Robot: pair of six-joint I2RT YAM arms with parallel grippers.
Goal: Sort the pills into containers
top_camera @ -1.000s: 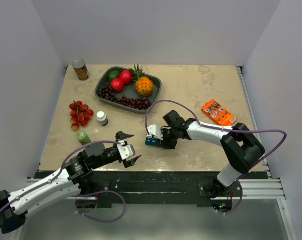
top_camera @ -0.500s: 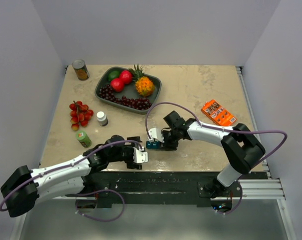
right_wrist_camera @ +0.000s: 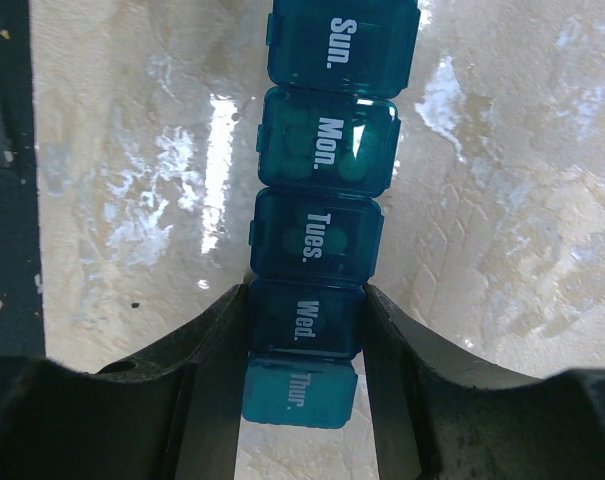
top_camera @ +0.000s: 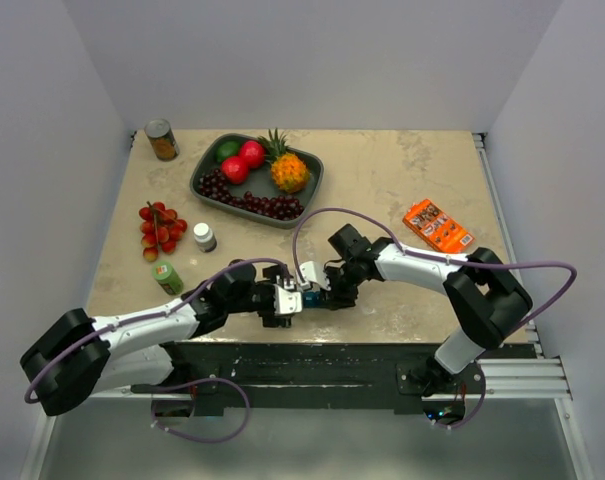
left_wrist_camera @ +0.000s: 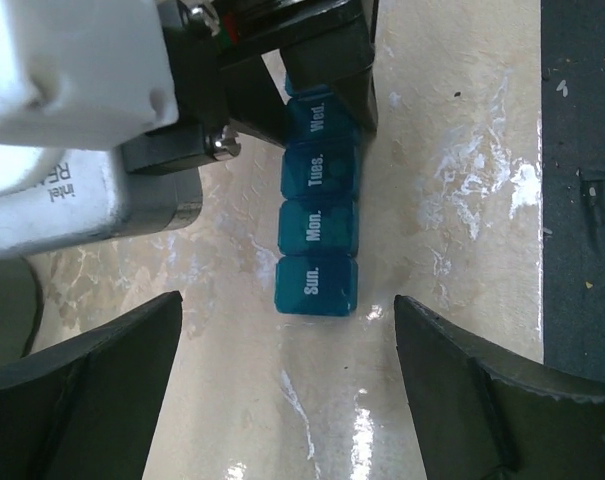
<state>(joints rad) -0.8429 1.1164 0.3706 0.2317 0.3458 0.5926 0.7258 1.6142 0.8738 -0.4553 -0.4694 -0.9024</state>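
Five lidded cubes in one teal strip of containers (right_wrist_camera: pixel 317 240), flat on the table (top_camera: pixel 402 170) close to its near edge, lettered Sun., Mon., Tues., Wed., Thur. Pale rounded shapes, dim behind the Mon. and Tues. lids. Clamped at the Wed. cube by the right gripper (right_wrist_camera: pixel 302 335), one finger pressed on each side wall, with the Thur. end poking back between them. Faced from the other end by the left gripper (left_wrist_camera: pixel 287 320): spread wide, grasping nothing, the Sun. cube just at its mouth and apart from both fingers.

Off to the left, near that side of the table, a small green bottle (top_camera: pixel 167 277) standing upright. Beyond it, a white-capped bottle (top_camera: pixel 204 237) and a bunch of red cherry tomatoes (top_camera: pixel 159 228). Out to the right, an orange box (top_camera: pixel 437 225) lying flat, well apart from the strip. Further back, a dark tray (top_camera: pixel 204 178) loaded with fruit (top_camera: pixel 287 172). At the far left corner, a tin can (top_camera: pixel 162 140), upright.
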